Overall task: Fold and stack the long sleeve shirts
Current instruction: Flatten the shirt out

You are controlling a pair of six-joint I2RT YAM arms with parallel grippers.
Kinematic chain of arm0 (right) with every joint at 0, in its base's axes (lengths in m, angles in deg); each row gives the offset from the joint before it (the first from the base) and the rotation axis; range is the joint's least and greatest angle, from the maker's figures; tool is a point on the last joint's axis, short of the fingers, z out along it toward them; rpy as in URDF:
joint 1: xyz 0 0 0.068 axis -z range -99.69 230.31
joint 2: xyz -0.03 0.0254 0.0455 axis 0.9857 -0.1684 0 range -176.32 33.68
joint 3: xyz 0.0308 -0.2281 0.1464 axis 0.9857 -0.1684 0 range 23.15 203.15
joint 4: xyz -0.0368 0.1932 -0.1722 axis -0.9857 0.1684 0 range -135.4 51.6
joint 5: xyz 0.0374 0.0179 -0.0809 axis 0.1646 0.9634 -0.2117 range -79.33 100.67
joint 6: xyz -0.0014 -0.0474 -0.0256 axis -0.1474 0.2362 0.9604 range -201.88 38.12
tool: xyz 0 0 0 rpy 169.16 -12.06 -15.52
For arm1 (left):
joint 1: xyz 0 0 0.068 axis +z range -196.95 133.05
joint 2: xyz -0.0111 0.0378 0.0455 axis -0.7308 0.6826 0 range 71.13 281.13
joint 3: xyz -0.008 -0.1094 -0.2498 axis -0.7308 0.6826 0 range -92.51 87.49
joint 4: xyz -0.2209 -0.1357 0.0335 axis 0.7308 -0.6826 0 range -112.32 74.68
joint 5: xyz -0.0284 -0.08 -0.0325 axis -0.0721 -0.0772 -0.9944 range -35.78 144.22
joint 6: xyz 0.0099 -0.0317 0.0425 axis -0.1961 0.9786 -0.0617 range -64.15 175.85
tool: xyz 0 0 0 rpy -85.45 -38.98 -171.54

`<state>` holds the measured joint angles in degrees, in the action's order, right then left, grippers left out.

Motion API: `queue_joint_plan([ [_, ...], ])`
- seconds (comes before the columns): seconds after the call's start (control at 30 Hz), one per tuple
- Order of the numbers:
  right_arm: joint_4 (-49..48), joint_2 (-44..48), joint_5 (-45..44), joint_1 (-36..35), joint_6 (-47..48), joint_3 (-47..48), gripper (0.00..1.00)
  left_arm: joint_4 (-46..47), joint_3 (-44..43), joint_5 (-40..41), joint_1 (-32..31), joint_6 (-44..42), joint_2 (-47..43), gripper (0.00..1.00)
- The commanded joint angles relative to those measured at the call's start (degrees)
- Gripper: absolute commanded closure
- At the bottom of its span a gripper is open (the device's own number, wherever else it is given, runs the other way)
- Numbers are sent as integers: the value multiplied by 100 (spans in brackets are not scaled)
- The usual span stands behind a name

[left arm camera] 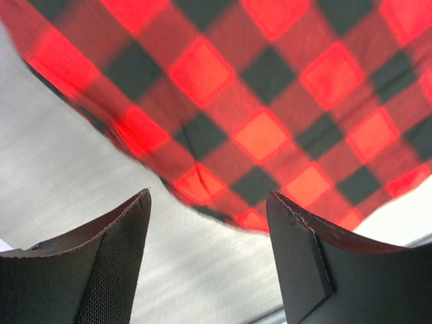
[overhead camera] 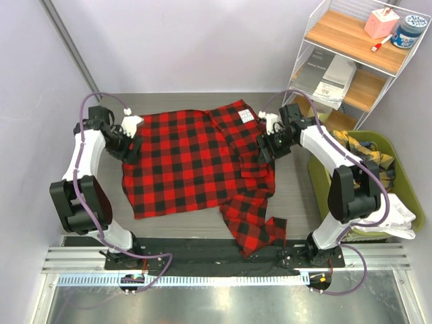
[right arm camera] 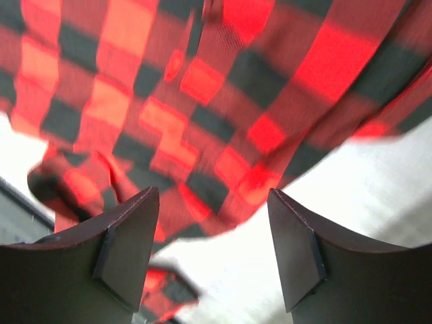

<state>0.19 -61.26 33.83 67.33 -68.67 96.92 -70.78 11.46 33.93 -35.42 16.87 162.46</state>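
Lying flat on grey bench point(overhead camera: 297, 202), red-and-black buffalo-check flannel long sleeve shirt point(overhead camera: 192, 158): likely soft, light, limp. Left jaws, right jaws apart, empty. Best pinched at side edges.

A red-and-black checked flannel shirt point(overhead camera: 196, 162) lies spread on the grey table point(overhead camera: 297, 202). The left gripper point(overhead camera: 133, 145) is at its left edge, the right gripper point(overhead camera: 264, 145) at its right edge.
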Motion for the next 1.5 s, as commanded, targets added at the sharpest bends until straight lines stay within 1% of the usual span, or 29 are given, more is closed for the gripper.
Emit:
queue_joint_plan([
  [0.0,-374,-499,-171,-39,-257,505,29,185,-447,-721,-2,496,43,30],
  [0.1,-383,-807,-171,-30,-407,699,30,360,-474,-661,-2,567,96,30],
  [0.17,-384,-991,-162,-30,-494,761,33,544,-422,-581,-10,646,69,30],
  [0.23,-383,-1062,-197,-21,-565,761,35,852,-334,-502,7,725,52,30],
  [0.3,-383,-1115,-198,-4,-653,717,35,967,-316,-554,-2,760,43,30],
  [0.37,-383,-1141,-189,14,-679,586,36,889,-325,-800,-2,726,78,31],
  [0.43,-410,-1202,-189,14,-776,463,37,791,-307,-862,-19,673,165,32],
  [0.5,-427,-1369,-171,40,-855,322,37,739,-211,-801,-72,559,245,32],
  [0.57,-454,-1483,-101,128,-1004,217,36,537,-167,-564,-116,418,490,34],
  [0.67,-419,-1589,83,251,-1145,41,33,352,-27,-300,-151,260,842,36],
  [0.8,-261,-1423,425,286,-1277,-276,32,378,412,7,-151,5,1027,38],
  [0.93,-181,-1029,724,286,-1497,-933,31,431,922,324,-186,-329,975,39],
  [1.03,-146,-694,752,286,-1515,-1294,31,326,1221,517,-186,-592,869,41],
  [1.13,-15,-483,822,295,-1436,-1418,31,45,1380,658,-186,-900,755,42],
  [1.2,117,-281,839,295,-1339,-1401,31,-174,1398,755,-186,-988,720,42],
  [1.27,214,-149,840,339,-1155,-1191,32,-254,1337,746,-186,-1032,597,42],
  [1.33,302,-104,953,418,-1058,-911,32,-403,1144,510,-177,-998,535,41],
  [1.47,258,-288,1086,410,-1180,-584,32,-562,749,0,-186,-744,482,39],
])
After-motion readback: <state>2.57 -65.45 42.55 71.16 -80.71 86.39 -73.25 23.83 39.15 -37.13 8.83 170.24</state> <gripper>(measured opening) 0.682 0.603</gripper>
